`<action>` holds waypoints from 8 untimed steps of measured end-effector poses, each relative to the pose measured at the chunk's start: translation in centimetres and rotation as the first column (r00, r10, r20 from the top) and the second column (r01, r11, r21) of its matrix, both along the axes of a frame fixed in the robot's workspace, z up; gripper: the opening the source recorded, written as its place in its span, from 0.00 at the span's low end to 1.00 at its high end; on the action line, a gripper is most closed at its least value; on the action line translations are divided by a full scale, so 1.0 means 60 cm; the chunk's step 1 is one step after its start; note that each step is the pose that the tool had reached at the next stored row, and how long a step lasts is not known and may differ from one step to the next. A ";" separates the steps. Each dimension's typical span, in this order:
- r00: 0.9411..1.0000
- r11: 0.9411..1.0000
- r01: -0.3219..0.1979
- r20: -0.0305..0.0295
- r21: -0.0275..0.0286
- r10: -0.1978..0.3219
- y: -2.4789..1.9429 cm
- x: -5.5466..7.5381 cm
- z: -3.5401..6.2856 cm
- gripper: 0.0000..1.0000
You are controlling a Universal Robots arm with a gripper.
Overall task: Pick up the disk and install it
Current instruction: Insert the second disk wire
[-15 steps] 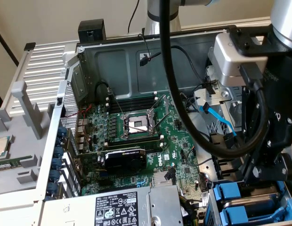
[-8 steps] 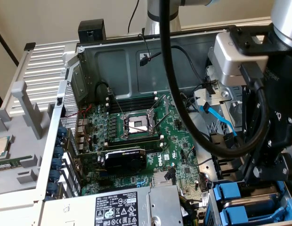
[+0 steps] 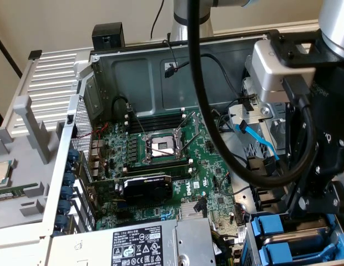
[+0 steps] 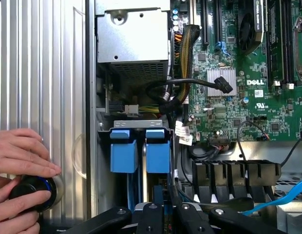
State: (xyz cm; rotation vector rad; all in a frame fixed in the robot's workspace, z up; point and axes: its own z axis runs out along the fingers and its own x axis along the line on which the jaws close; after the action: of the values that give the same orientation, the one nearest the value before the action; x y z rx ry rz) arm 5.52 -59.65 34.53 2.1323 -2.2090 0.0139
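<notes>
The robot arm (image 3: 190, 16) is a shiny silver tube. Its wrist block (image 3: 272, 69) is silver and black. A fat black cable (image 3: 216, 133) hangs down, to the lower left of the tube.

Quick count: one open computer case (image 3: 105, 72) with one green motherboard (image 3: 161, 166) inside, one empty CPU socket (image 3: 161, 147), one black graphics card (image 3: 147, 188) and one grey power supply (image 3: 144, 244) with a black-and-white label. Down in the bay there are two blue-framed drives (image 4: 124, 151) (image 4: 157, 152) side by side, plus one light blue SATA cable (image 3: 261, 145). Also two hands (image 4: 19, 158) (image 4: 17, 209) on one black knob (image 4: 31, 190), and one robot gripper (image 4: 163, 217).
</notes>
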 end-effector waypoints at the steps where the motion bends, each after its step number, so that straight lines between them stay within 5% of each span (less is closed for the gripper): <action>1: 1.000 1.000 0.000 0.000 0.000 0.000 0.0000 0.000 0.000 0.16; 8: 1.000 1.000 0.000 0.002 0.000 0.000 0.0008 0.000 -0.002 0.16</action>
State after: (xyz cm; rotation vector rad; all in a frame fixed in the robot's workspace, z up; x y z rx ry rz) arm 5.52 -59.60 34.40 2.1334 -2.2103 0.0163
